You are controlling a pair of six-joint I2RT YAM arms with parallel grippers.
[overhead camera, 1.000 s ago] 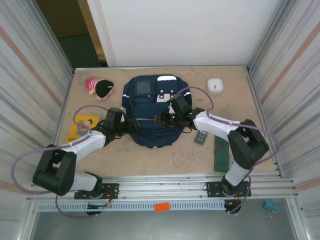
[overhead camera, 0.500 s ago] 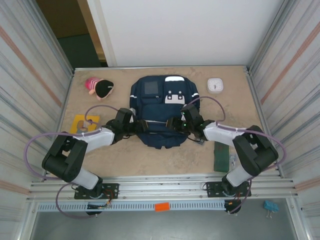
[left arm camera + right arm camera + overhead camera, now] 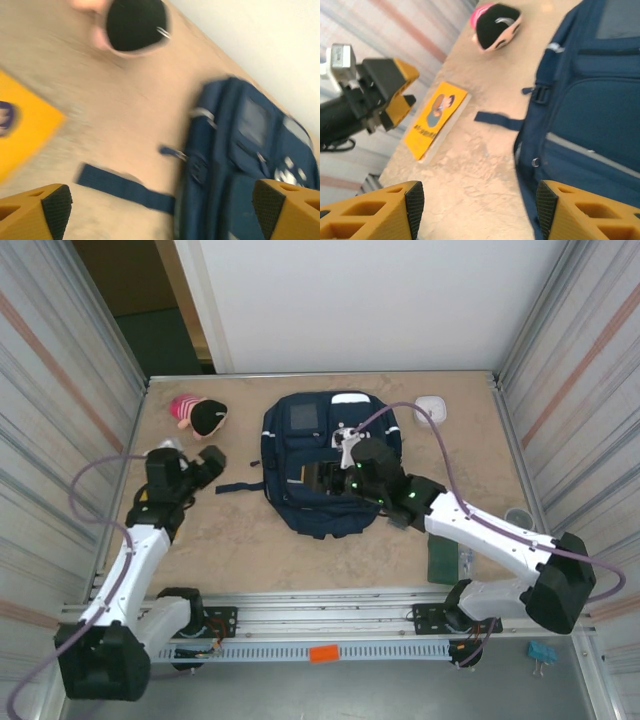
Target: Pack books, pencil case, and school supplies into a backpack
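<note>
Mid-worktop lies the large navy-blue fabric backpack (image 3: 325, 518); my right gripper (image 3: 314, 477) hovers above it, spread and empty, my left gripper (image 3: 208, 460), also spread empty, near the left edge.

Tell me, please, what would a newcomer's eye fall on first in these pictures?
The large navy backpack lying mid-table dominates the scene, with the right gripper hovering open over it. To its left, the left gripper hangs open above the table near a yellow book. A pink-and-black plush doll lies toward the far left corner.
</note>
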